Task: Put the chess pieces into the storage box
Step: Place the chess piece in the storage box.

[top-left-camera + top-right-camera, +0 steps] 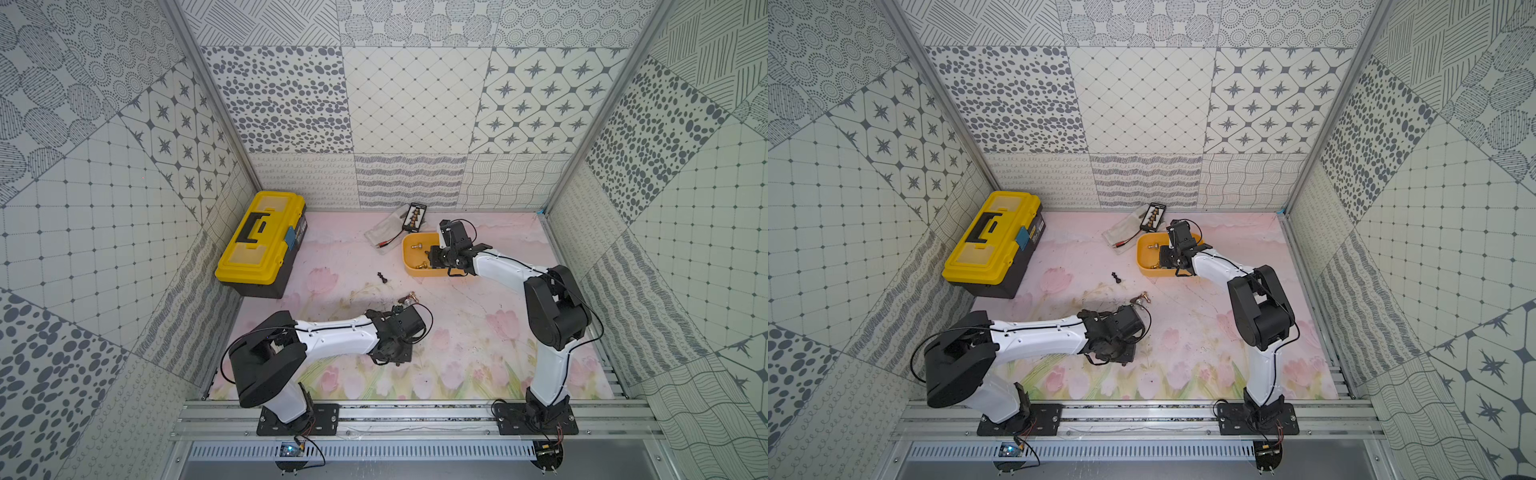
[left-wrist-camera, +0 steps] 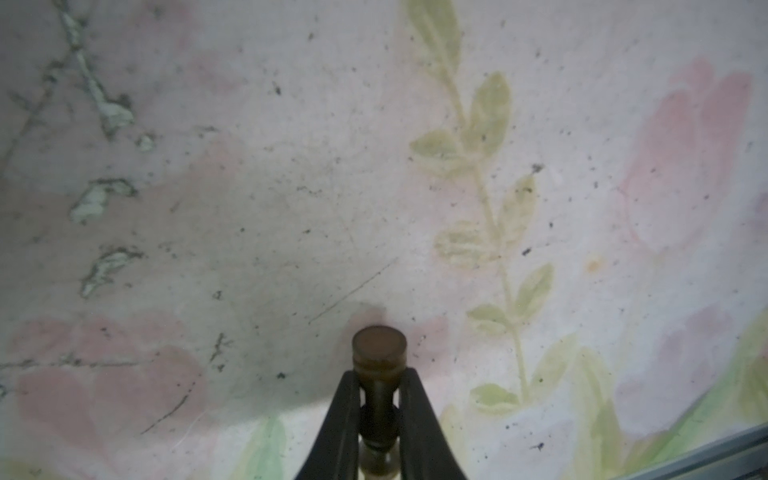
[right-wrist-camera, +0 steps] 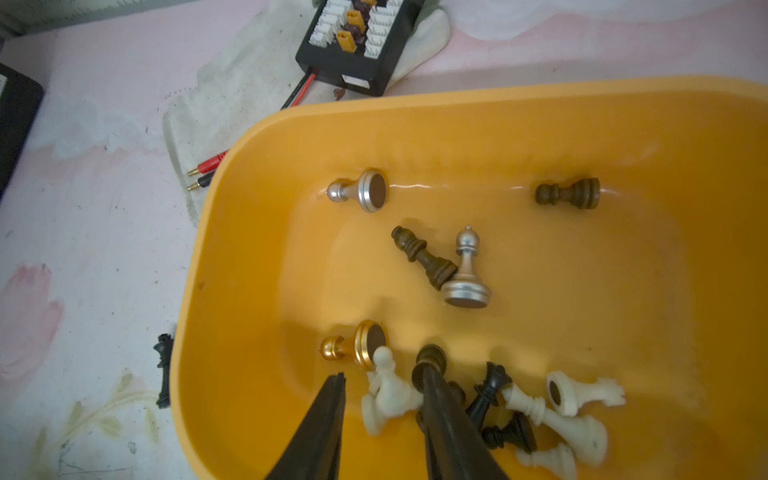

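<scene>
A dozen or so chess pieces [image 3: 424, 257] are gathered in the storage box [image 3: 457, 93] under the parted jaws of the right gripper [image 3: 384, 374], a brown piece [image 2: 379, 345] is clamped by the left gripper [image 2: 379, 374], and a black piece [image 1: 383, 278] and metallic pieces [image 1: 409, 297] are left on the mat [image 1: 478, 299].

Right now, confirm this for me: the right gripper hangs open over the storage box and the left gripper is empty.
Wrong on the left gripper: it is not empty. The left wrist view shows its jaws shut on a brownish chess piece, held above the mat. The rest stands: the right gripper hangs open over the storage box.
</scene>
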